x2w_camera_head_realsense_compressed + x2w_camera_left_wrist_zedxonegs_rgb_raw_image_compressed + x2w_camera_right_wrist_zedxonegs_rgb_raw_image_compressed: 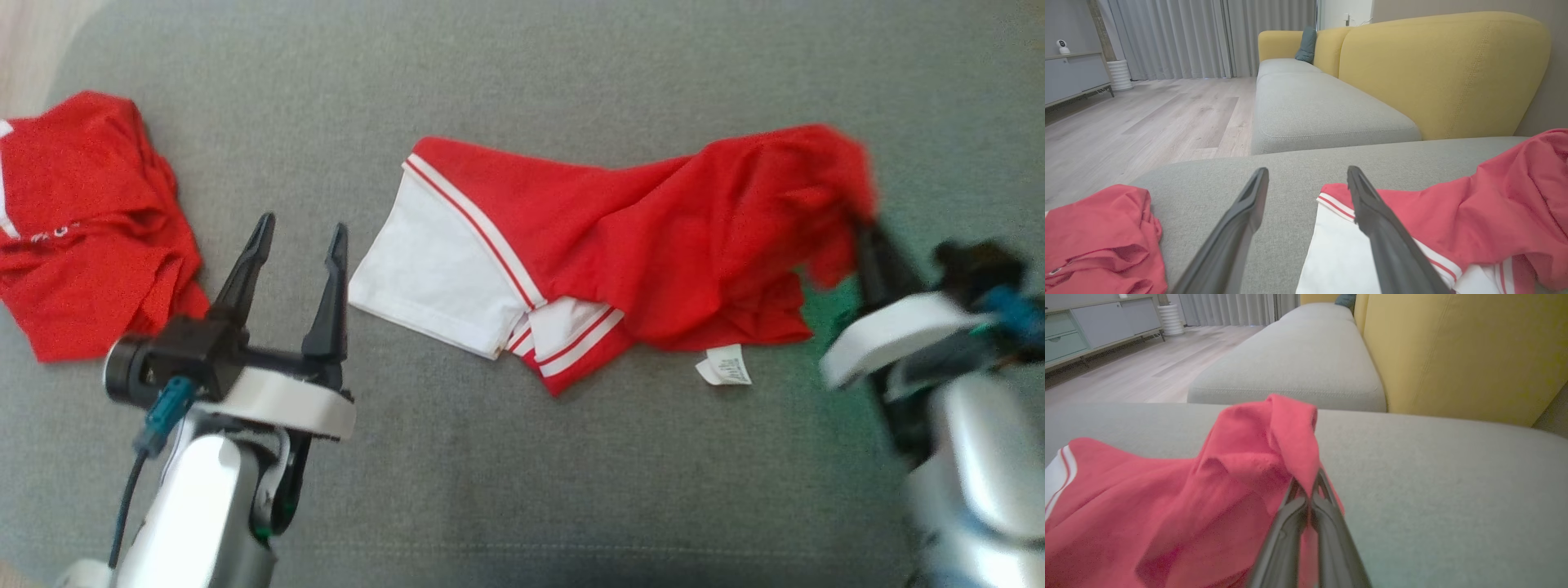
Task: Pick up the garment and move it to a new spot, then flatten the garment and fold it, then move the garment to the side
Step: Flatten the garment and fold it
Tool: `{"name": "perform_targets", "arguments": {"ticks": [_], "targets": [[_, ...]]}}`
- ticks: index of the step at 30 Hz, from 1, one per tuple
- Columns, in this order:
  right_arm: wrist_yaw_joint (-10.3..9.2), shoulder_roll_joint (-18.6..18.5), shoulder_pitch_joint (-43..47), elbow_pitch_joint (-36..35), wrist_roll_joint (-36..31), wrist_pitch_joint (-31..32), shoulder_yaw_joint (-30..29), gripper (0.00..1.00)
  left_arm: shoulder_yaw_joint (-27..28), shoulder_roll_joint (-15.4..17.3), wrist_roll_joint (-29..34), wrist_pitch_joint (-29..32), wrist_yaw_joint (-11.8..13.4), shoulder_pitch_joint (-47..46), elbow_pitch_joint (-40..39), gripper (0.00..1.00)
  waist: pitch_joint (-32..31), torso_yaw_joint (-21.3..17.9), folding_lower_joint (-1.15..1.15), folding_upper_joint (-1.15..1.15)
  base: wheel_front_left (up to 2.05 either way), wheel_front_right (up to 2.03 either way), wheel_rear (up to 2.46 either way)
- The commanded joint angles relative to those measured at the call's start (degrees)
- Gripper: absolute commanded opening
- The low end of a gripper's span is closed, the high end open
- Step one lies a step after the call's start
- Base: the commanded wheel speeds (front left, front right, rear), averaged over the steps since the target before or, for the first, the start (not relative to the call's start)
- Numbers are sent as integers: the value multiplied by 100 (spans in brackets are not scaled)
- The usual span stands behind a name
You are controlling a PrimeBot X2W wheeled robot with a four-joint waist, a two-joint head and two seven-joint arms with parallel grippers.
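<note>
Leftmost, a crumpled red cloth [90, 220] lies on the grey sofa seat [522, 490]. Just to the right of it the left pincer [302, 224] hovers with its fingers wide apart and empty, beside the white part of the garment [620, 237]. The garment, red with white striped parts, is stretched across the middle of the seat, and a white label [725, 365] sticks out at its lower edge. At its right end the right pincer [1307, 488] is closed tight on a raised fold of the red fabric.
</note>
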Motion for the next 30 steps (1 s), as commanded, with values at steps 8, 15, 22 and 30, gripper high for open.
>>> {"name": "perform_targets", "arguments": {"ticks": [8,15,22,30], "targets": [[-4,-763,-1082,-112,76,310,-238,0,233,-90,163,-70,-167,-626,-300,100,564,249,0,0,0,0,0],[-4,-1246,-1927,601,240,237,-99,0,290,-244,280,-70,-307,-944,-368,100,1030,439,0,0,0,0,0],[-4,-1300,-2345,1476,286,-373,-91,100,443,-332,378,-70,-374,-985,-351,100,1107,407,0,0,0,0,0],[-4,-889,-1833,1520,-30,-1237,-296,100,654,-377,466,-70,-370,-714,-270,100,655,166,0,0,0,0,0]]}}
